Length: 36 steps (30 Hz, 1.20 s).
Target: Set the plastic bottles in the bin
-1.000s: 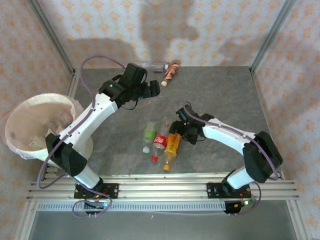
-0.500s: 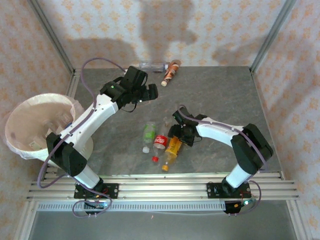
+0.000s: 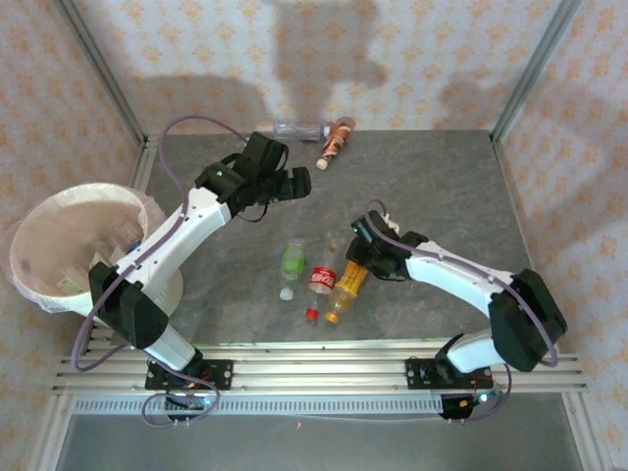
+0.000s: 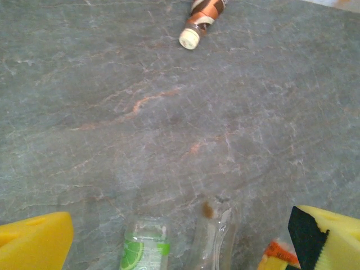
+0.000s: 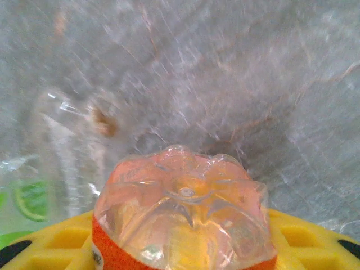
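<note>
1. Since half a second ago, the right gripper (image 3: 359, 257) has drawn slightly away from the arm bases, and the orange bottle (image 3: 341, 287) has gone with it. The left arm has scarcely changed.
2. We see the orange bottle, cap toward the bases. In the right wrist view its moulded base (image 5: 180, 216) sits between the yellow pads (image 5: 306, 236). We judge that the jaws are clamped on it.
3. The left gripper (image 3: 296, 183) hovers over bare table. In its wrist view the fingers (image 4: 34, 243) stand well apart with nothing between them.
4. Just beside the orange bottle lies the red-labelled bottle (image 3: 321, 280), and then the green-labelled bottle (image 3: 291, 259). At the far edge lie a clear bottle (image 3: 299, 128) and a brown-labelled bottle (image 3: 337, 141).
5. The bin (image 3: 69, 231) stands at the left, well apart from the central group of bottles.
6. We take the step in hand to be grasping the orange bottle. The lift has just begun.
7. Next, the bottle must be raised clear of its neighbour. The bin lies on the far side of the left arm, so a hand-over or a long carry seems needed.
</note>
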### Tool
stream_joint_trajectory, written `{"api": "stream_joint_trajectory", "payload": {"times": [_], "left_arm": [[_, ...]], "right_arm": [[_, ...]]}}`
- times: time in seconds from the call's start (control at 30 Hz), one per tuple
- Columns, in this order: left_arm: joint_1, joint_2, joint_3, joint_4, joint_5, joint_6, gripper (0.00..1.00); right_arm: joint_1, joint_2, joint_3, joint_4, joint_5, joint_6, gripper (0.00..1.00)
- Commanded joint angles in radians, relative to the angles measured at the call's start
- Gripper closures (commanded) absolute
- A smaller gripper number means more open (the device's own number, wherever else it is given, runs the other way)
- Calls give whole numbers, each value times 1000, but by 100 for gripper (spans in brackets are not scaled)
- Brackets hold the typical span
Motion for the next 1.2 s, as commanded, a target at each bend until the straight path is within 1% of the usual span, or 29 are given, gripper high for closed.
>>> {"api": "stream_joint_trajectory", "payload": {"times": [0.0,0.1,0.2,0.37,0.47,0.5,0.6,0.67,0.73,0.8,0.9,0.93,0.97,1.13,1.17], "left_arm": [[-3,-62,-51,112,139,102,0],[-3,-90,-111,176,259,175,0],[-3,-114,-169,224,351,220,0],[-5,-134,-255,286,567,285,0],[-6,-154,-305,332,695,316,0],[-6,-165,-323,352,714,319,0],[-9,-185,-330,332,650,332,0],[-11,-186,-322,324,607,334,0],[-15,-181,-322,361,629,326,0],[-28,-170,-302,371,647,330,0],[-46,-145,-251,336,629,358,0],[-51,-136,-239,332,618,361,2],[-53,-129,-229,330,613,364,5],[-53,-81,-186,322,656,358,35],[-52,-75,-182,322,667,357,38]], "right_arm": [[3,-68,61,-23,112,-89,50],[-5,-100,141,-27,97,-153,50],[-26,-110,167,31,59,-169,50],[-66,-107,177,191,-41,-124,50],[-78,-103,216,263,-92,-103,50],[-78,-102,234,281,-108,-108,50],[-78,-102,278,321,-140,-112,50],[-78,-99,291,372,-185,-99,50],[-78,-87,297,427,-240,-76,50],[-76,-69,311,440,-270,-72,50],[-72,-54,323,441,-282,-74,50],[-70,-53,324,444,-288,-75,50],[-68,-50,328,445,-296,-75,50],[-53,-49,341,420,-304,-97,50],[-53,-53,340,415,-303,-98,50]]}}
